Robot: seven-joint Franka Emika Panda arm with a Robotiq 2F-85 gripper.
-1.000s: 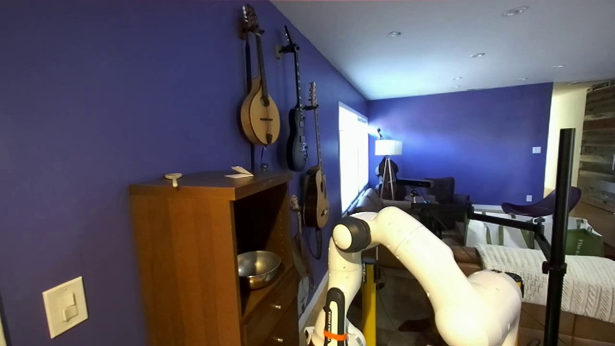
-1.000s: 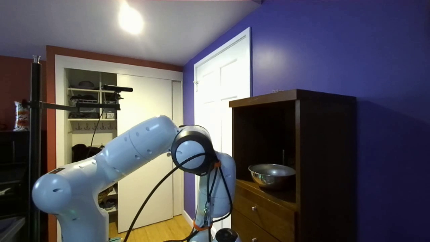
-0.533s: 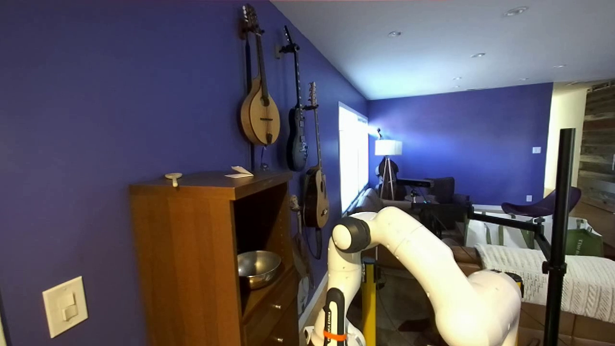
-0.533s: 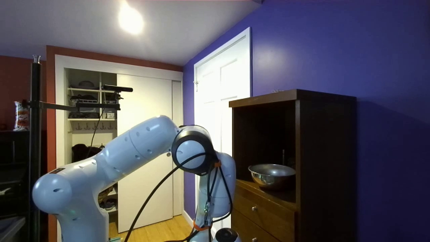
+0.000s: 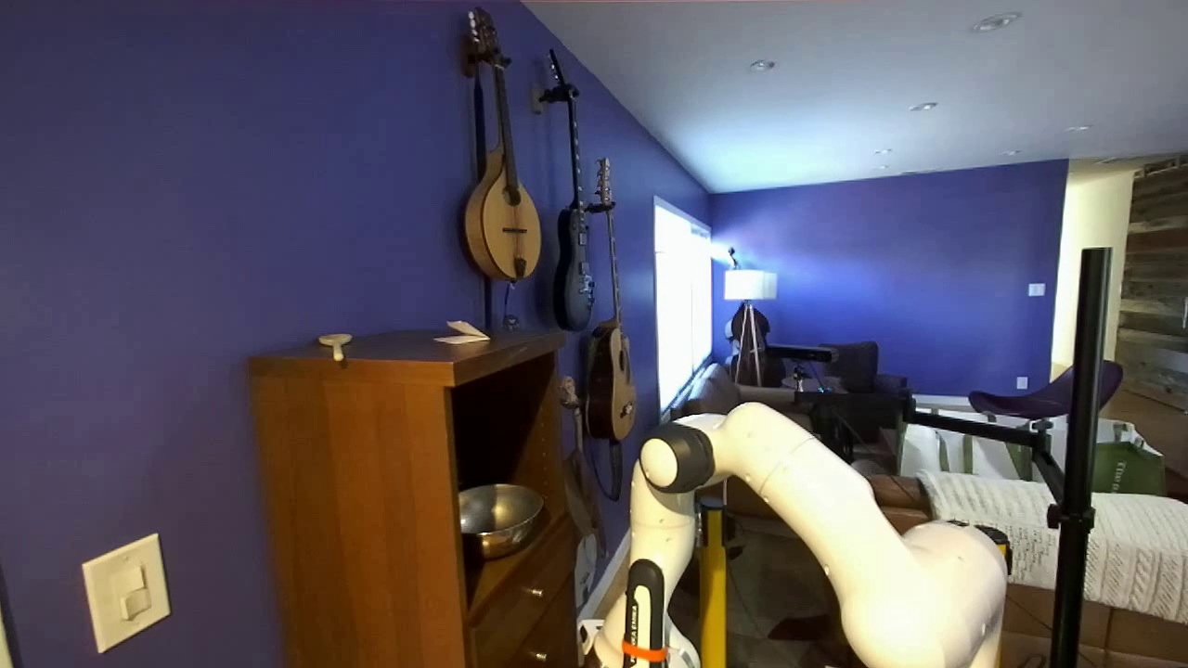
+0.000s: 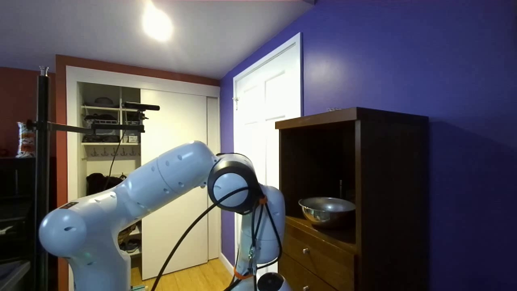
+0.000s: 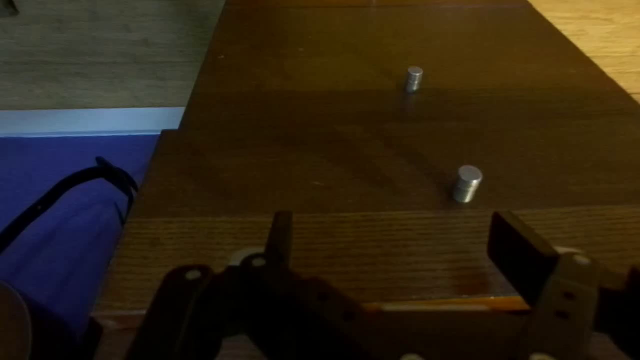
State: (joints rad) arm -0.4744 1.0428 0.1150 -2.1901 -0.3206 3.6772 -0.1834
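My gripper (image 7: 390, 235) is open in the wrist view, its two dark fingers wide apart with nothing held between them. It faces the brown wooden drawer fronts (image 7: 300, 165) of a cabinet. A small silver knob (image 7: 467, 183) stands out just beyond the fingertips, nearer the right finger. Another silver knob (image 7: 414, 79) is farther away. I cannot tell whether a finger touches the wood. The cabinet (image 5: 362, 501) has an open compartment with a metal bowl (image 5: 501, 520), which also shows in an exterior view (image 6: 327, 211). The gripper itself is below the frame in both exterior views.
A blue wall (image 5: 232, 186) with hanging guitars (image 5: 611, 380) runs behind the cabinet. Small white items (image 5: 462, 332) lie on its top. A yellow post (image 5: 713, 584) and a black camera stand (image 5: 1081, 445) are near the arm. Cables (image 6: 185, 230) hang from the arm.
The arm has moved slightly over the last half second, with a small shift toward the cabinet. The bowl and cabinet have not moved.
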